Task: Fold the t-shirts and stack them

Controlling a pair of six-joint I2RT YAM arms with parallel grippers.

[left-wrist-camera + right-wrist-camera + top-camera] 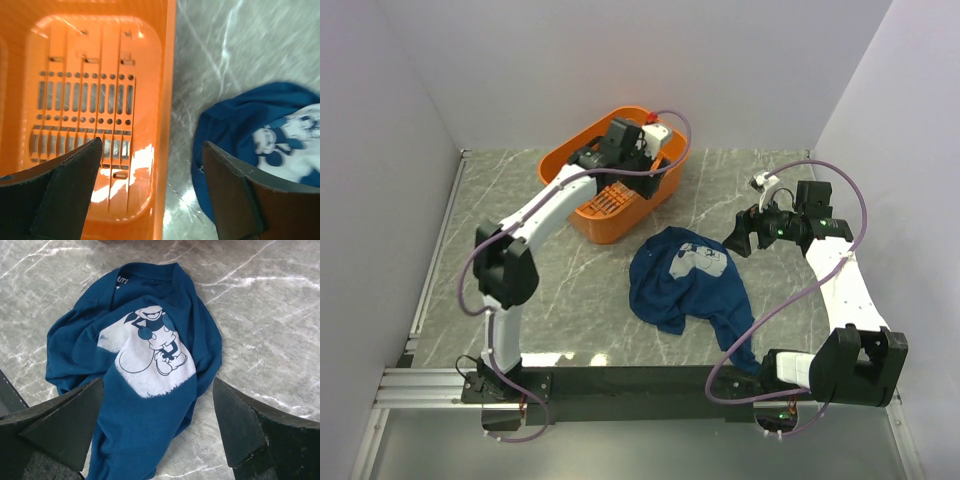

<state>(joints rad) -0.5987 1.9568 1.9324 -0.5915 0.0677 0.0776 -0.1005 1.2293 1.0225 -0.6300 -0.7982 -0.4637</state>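
table: grey marble | on it: orange basket, crumpled blue t-shirt

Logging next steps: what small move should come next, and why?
Probably lower the open left gripper onto the basket's rim and pinch it: the crumpled dark blue cotton t-shirt lies bunched, unfolded on the grey marble table; the left gripper is over the orange plastic basket.

Both arms: white links, blk joints, lilac cables, blk pincer fingers.
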